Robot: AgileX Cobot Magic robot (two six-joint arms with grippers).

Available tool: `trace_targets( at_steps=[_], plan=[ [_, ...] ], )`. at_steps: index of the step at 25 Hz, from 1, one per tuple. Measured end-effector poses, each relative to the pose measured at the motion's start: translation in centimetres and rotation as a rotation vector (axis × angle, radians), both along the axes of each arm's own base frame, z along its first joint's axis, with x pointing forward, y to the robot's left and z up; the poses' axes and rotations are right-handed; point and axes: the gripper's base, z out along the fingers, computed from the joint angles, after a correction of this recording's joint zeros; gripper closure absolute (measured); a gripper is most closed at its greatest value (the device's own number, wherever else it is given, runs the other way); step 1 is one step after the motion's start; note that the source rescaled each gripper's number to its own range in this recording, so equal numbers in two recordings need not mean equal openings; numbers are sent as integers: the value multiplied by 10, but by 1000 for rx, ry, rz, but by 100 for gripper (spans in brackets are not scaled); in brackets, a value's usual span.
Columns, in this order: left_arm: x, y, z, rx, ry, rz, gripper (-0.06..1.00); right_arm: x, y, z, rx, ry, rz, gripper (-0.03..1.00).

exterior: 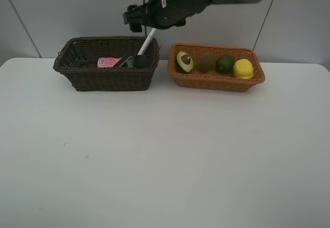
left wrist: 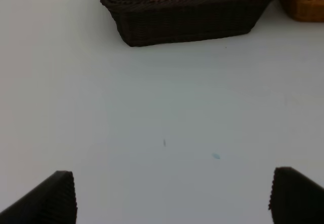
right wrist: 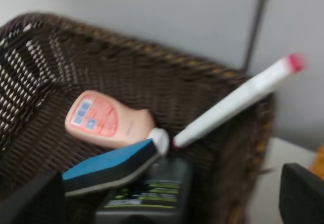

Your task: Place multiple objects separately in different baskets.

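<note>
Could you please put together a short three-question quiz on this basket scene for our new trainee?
1. True or false: the marker lies flat in the dark basket.
2. How many fruits sit in the orange basket?
3. Which fruit is farthest from the dark basket: A avocado, B kiwi, C lemon?

Key:
1. False; it leans against the basket's wall, red cap up.
2. Four.
3. C.

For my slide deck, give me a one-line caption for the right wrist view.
Marker leaning on the dark basket rim above pink bottle, eraser and dark green bottle.
</note>
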Motion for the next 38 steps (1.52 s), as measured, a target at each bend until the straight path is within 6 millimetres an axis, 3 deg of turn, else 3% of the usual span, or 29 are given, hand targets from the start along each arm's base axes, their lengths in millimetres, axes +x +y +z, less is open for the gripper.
trace_targets(
  at_steps=[3, 6, 14, 19, 21, 25, 33, 38],
  plan=[
    [0, 0, 0, 0, 0, 0, -5, 4, -51, 42, -33, -3, -125, -3],
    [0, 0, 0, 0, 0, 0, -5, 13, -109, 57, -120, 51, -227, -3],
    [0, 0, 0, 0, 0, 0, -5, 19, -241, 43, -116, 354, -404, -3],
    [0, 0, 0, 0, 0, 0, -5, -20, -294, 34, -115, 431, -515, -3],
    [0, 0, 0, 0, 0, 0, -5, -44, -304, 35, -121, 436, -541, -3],
    [0, 0, 0, 0, 0, 0, -5, -101, -303, 52, -135, 379, -547, -3],
    [0, 0, 0, 0, 0, 0, -5, -242, -293, 72, -96, 225, -553, -3],
    [0, 0, 0, 0, 0, 0, -5, -329, -284, 67, -9, 51, -547, -3]
  ],
)
